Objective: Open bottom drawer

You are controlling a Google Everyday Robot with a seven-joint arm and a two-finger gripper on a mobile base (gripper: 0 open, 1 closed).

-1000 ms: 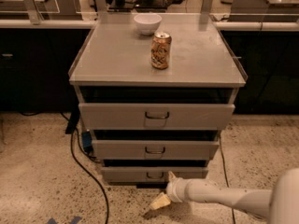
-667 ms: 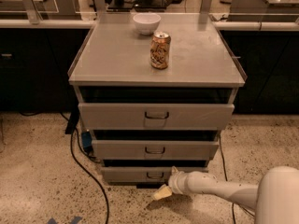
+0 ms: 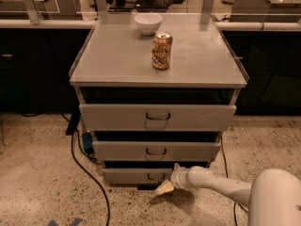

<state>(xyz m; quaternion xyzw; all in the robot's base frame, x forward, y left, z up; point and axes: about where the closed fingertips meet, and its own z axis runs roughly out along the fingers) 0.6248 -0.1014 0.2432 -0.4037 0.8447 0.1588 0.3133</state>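
Observation:
The grey cabinet (image 3: 160,60) has three drawer fronts that step down in size. The bottom drawer (image 3: 129,175) is the narrowest and lowest, with a small dark pull handle (image 3: 155,176) at its centre. My white arm comes in from the lower right. The gripper (image 3: 167,183) with pale yellow fingers sits just right of and below that handle, close against the drawer front, near the floor.
A drink can (image 3: 161,50) and a white bowl (image 3: 148,23) stand on the cabinet top. A black cable (image 3: 89,173) runs over the speckled floor left of the cabinet. Dark counters (image 3: 33,65) stand behind on both sides.
My arm has reached further left, carrying the gripper a little closer to the bottom drawer's handle. The drawers have not moved.

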